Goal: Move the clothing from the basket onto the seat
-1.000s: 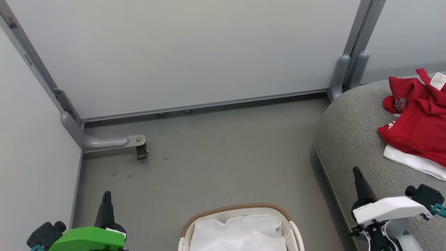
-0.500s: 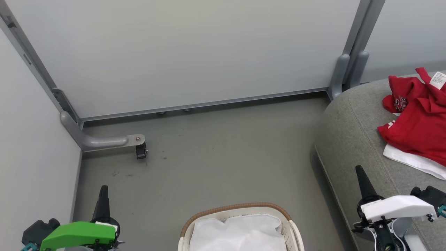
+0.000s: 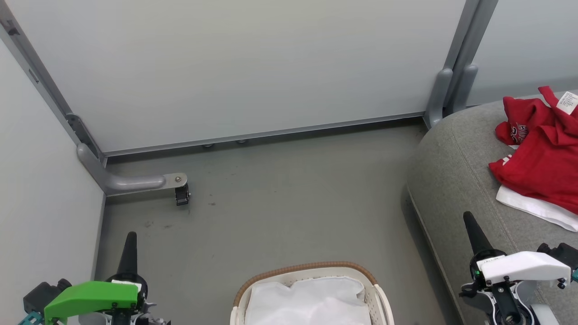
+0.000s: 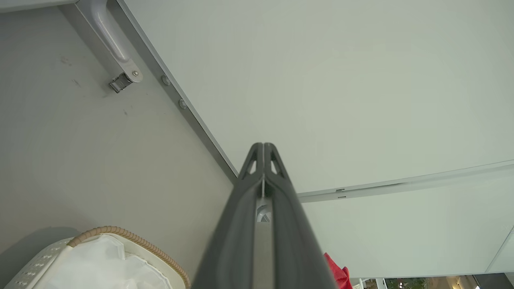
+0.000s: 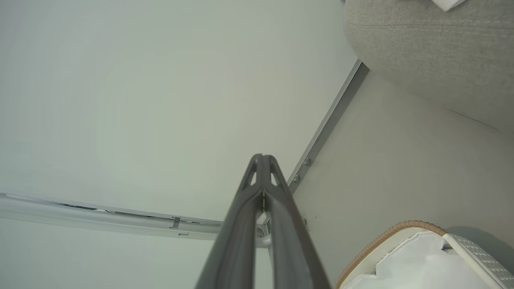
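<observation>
Red clothing [image 3: 544, 162] with white trim lies crumpled on the grey seat [image 3: 456, 180] at the right of the head view. The cream basket [image 3: 311, 271] with its brown woven rim stands on the floor at the bottom middle, holding white fabric [image 3: 309, 302]. My left gripper [image 3: 129, 243] is shut and empty at the lower left, left of the basket. My right gripper [image 3: 471, 225] is shut and empty at the lower right, over the seat's front edge. The basket rim [image 4: 128, 239] appears in the left wrist view, and the basket rim [image 5: 385, 237] and seat [image 5: 433, 52] in the right wrist view.
Pale partition walls [image 3: 235, 67] close off the back and left. A grey bracket foot with a small caster [image 3: 180, 192] sticks out onto the grey floor [image 3: 289, 203] at the left. A grey post [image 3: 445, 95] stands at the seat's back corner.
Both grippers have drawn slightly outward toward the sides of the head view. The clothing, basket and seat have stayed put.
</observation>
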Tool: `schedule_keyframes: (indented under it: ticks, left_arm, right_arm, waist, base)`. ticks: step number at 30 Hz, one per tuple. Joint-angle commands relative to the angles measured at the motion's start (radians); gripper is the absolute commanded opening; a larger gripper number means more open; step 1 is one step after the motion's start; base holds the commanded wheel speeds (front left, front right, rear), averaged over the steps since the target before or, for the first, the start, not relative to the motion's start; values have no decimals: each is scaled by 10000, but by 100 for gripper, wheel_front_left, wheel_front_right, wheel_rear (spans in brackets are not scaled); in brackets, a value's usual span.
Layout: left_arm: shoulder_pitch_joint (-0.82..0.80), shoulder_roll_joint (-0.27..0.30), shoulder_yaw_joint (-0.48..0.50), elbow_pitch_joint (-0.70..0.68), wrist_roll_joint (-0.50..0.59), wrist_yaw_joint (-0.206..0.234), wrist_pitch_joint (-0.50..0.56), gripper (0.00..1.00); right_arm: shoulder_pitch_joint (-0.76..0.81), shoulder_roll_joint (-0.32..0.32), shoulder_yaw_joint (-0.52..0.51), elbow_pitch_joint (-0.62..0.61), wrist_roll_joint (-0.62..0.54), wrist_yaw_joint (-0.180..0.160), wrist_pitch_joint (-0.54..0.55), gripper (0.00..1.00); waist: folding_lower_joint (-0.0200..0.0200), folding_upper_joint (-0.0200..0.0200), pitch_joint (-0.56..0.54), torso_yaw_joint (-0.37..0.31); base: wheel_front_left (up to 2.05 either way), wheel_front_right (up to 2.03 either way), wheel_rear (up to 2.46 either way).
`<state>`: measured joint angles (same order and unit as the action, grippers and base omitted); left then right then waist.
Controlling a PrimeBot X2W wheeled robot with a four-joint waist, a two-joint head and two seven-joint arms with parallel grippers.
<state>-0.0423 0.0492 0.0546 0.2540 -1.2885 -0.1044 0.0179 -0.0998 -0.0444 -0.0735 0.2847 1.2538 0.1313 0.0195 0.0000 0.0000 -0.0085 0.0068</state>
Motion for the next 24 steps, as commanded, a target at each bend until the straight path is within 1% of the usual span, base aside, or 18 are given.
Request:
schedule_keyframes:
  ticks: [1,24]
  left_arm:
    - [-265,56,61,-108,-224,-50,61,0]
    - [-544,53,363,-105,-1937,-198,567,0]
  right_arm:
    - [-145,-60,-50,-139,257,-6,76,0]
    - [-134,-75,-266,-305,2124,-4,586,0]
  waist:
    - [0,0,3,-2]
    - [0,0,60,-35]
  base:
    - [0,0,0]
    - [0,0,0]
